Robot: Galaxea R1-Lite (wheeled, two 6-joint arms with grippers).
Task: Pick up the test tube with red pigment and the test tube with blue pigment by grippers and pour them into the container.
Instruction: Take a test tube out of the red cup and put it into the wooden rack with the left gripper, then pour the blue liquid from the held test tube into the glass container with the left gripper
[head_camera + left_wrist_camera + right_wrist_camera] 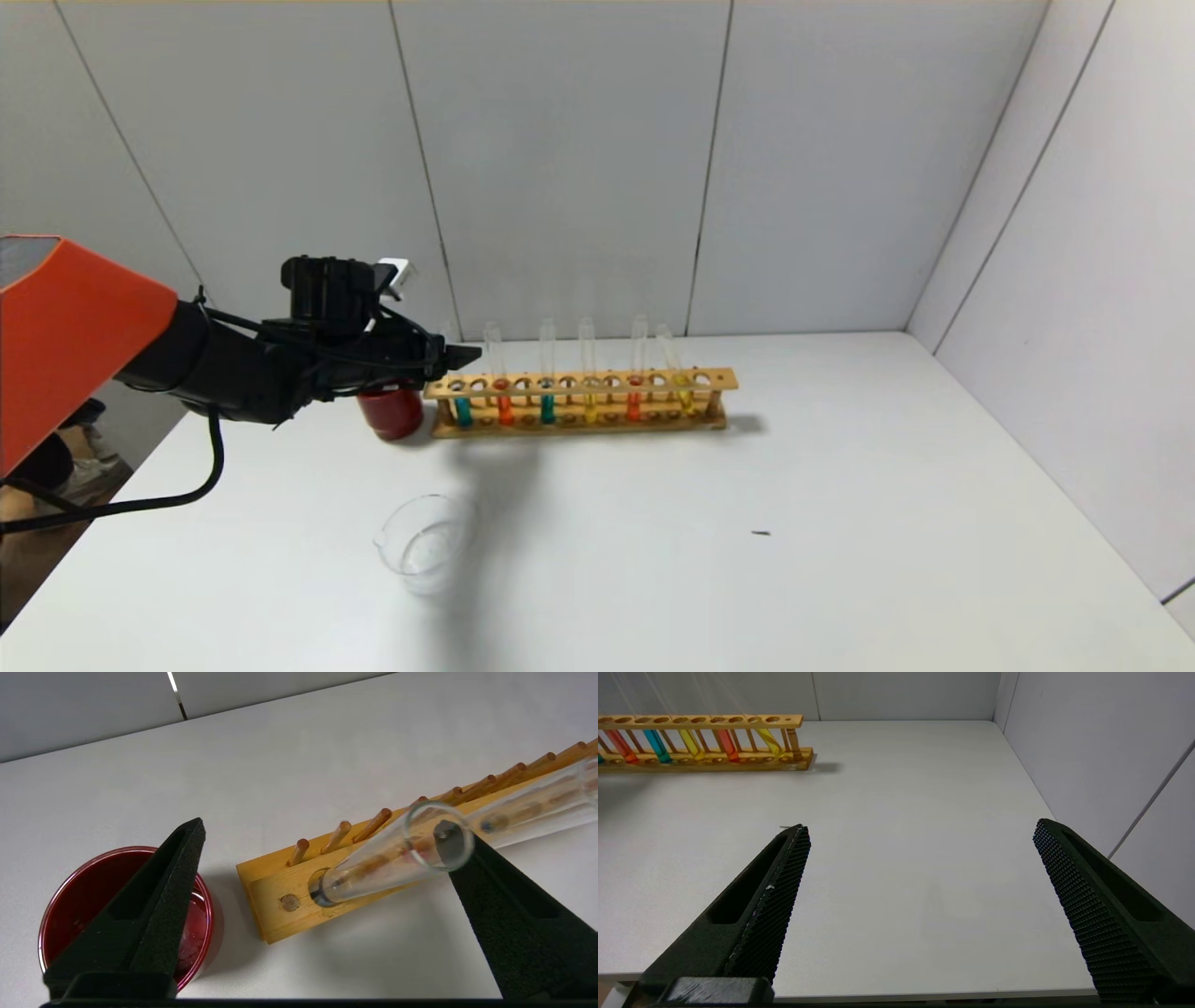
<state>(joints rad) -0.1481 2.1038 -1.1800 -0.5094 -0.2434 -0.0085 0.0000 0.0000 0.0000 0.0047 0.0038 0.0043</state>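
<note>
Test tube with red pigment (504, 392) stands near the left end of the wooden rack (579, 401), second filled slot in; a second orange-red tube (635, 387) sits further right, and which one is meant cannot be settled from here. Test tube with blue pigment (547, 392) stands between them, bright cyan, not to be confused with the darker teal tube (461, 403) in the end slot. All are thin glass, light, smooth, likely slippery and easily cracked; best taken on the bare glass above the rack's top rail, with gentle squeeze, lifted straight up so the round bottom clears its hole. Liquid fills only the lower part, so tilt should wait until over the container (425, 541), which sits empty on the white table (840, 523), well in front of the rack's left end. Left gripper (322, 835) hangs over the rack's left end with fingers spread wide, one tip just beside the rim of the end tube, the dark red cup (126, 914) under the other finger. Right gripper (920, 833) is off to the right, well apart from the rack, fingers spread, holding nothing.
</note>
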